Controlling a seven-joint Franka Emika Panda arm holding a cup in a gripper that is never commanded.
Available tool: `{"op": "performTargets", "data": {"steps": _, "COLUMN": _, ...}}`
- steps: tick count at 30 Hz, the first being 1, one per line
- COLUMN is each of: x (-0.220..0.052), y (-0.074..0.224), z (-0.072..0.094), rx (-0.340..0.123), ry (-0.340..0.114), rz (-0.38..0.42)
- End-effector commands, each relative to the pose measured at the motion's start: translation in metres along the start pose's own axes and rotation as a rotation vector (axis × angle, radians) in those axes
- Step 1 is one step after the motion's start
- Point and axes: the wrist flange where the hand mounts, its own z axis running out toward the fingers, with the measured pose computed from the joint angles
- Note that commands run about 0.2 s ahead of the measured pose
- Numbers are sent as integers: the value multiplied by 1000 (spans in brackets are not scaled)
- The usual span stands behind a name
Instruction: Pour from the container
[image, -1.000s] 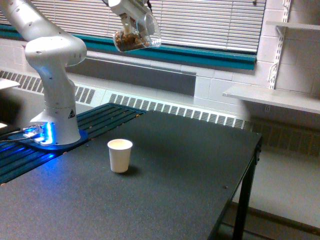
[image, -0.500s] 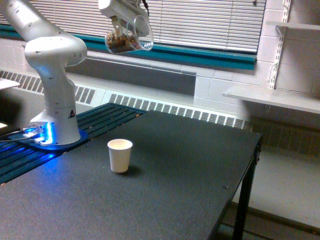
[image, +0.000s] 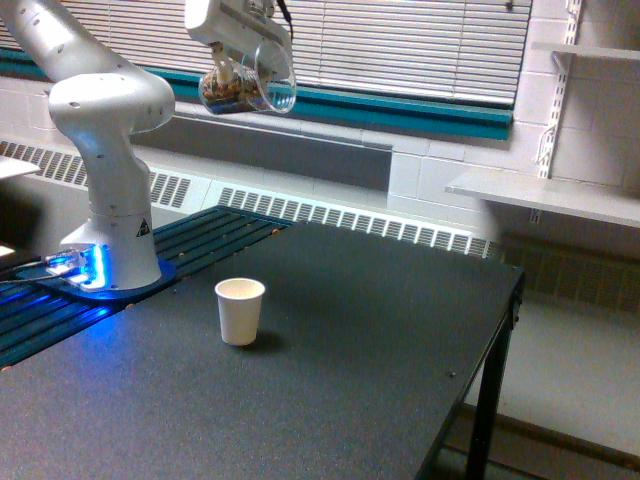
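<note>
You've got white blinds (image: 400, 45) over a teal sill (image: 420, 112), block wall (image: 440, 175), radiator grille (image: 350, 222) behind dark table (image: 350, 380), shelf (image: 545, 195) at ext. view's right

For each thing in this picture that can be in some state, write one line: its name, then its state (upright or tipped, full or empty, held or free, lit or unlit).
Clear container: held high in the air, tipped on its side, mouth toward the exterior view's right, brown contents inside.
Claw: shut on the clear container.
Paper cup: upright on the table, free; contents cannot be told.
Robot base: blue light on.
Window blinds: lowered.
</note>
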Motion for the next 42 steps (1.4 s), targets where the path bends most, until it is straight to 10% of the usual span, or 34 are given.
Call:
{"op": "performTargets", "data": {"steps": 1, "x": 4, "y": 0, "z": 3, "rx": -12, "ry": -21, "rz": -15}}
{"op": "performTargets", "data": {"steps": 42, "x": -32, "y": -1, "z": 19, "rx": -55, "ry": -147, "rz": 1}}
